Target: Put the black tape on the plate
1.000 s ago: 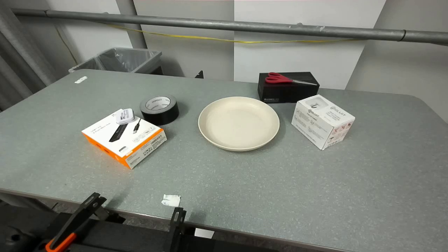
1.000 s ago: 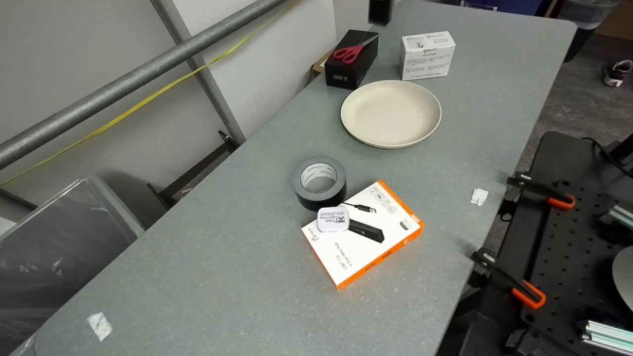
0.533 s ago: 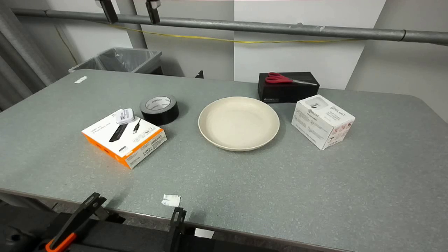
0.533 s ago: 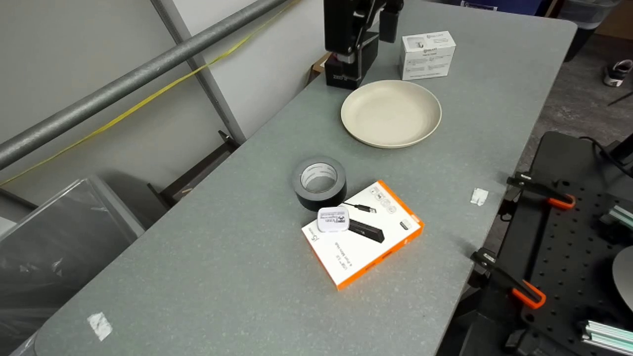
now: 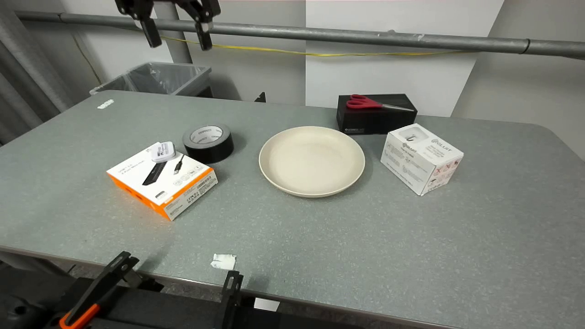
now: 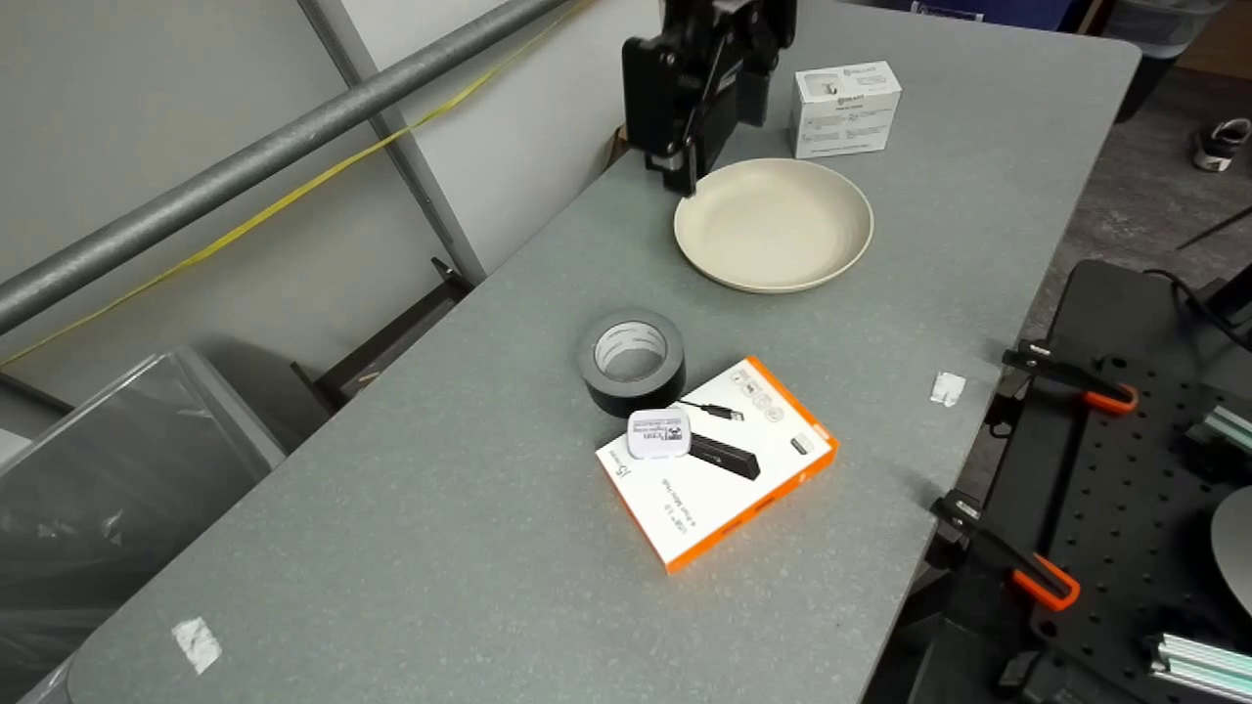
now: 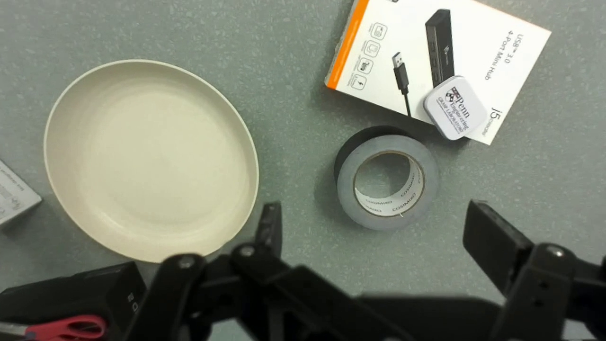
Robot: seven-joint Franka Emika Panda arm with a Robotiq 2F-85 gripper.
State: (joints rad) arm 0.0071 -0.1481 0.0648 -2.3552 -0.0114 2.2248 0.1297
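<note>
The bench [image 6: 440,528] carries everything the job needs, and the way things lie on it puts the task, in my judgement, at its beginning: the step in hand looks to be the approach, and neither pick nor place is done. The plate [image 5: 312,162] lies flat and shows its whole cream floor, so the delivery is outstanding. What is left, as I read it, comes to 5 moves: come down, grip, carry across, set down, let go.

The pincer [image 5: 180,44] hangs well above the bench in an exterior view. Its 2 fingers [image 7: 494,241] stand wide apart, with nothing held between them.

The white-and-orange hub carton [image 7: 416,61] lies flat on the bench. Just beside it is the black tape [image 5: 210,152], also flat, its hole facing up; whether the 2 touch I cannot tell. A strip of bench parts the tape from the plate. In the wrist view the tape shows within the span between the fingers, somewhat higher up that view than the fingertips, and it is below the pincer and untouched. I judge the sideways line to be fair, though the pincer probably has to shift as well as drop; the exact offset is hard to tell.

The small white tin [image 7: 457,109] sits on the carton at the edge facing the tape, and could be what a finger brushes on the way down.
</note>
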